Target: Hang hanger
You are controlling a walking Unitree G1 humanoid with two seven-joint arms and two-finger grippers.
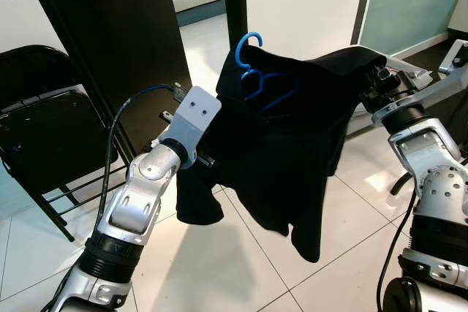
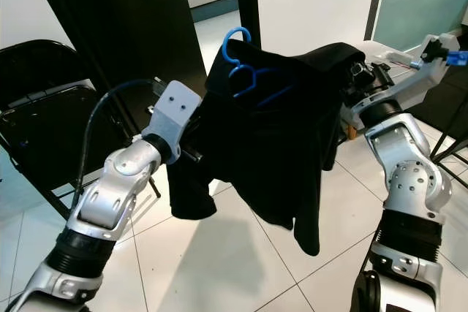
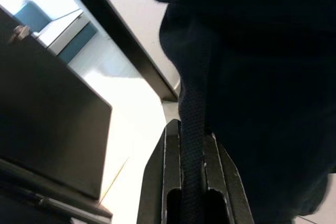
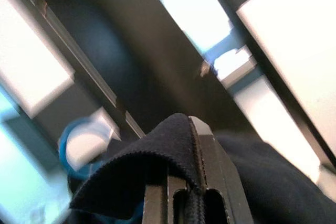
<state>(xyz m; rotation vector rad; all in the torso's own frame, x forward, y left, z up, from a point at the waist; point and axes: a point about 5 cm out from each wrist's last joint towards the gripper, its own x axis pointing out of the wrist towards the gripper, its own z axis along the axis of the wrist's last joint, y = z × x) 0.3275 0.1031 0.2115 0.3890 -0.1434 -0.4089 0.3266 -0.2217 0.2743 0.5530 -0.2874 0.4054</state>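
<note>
My left claw and right claw each pinch the black garment mid-frame, the blue hanger tangled at its top – I should keep both grips firm and the hook clear.

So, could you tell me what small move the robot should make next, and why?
Probably lift both tools together, keeping the black garment spread. The left tool and right tool each pinch its fabric, the blue hanger sits inside with its hook poking out, and no rail is visible yet.
</note>
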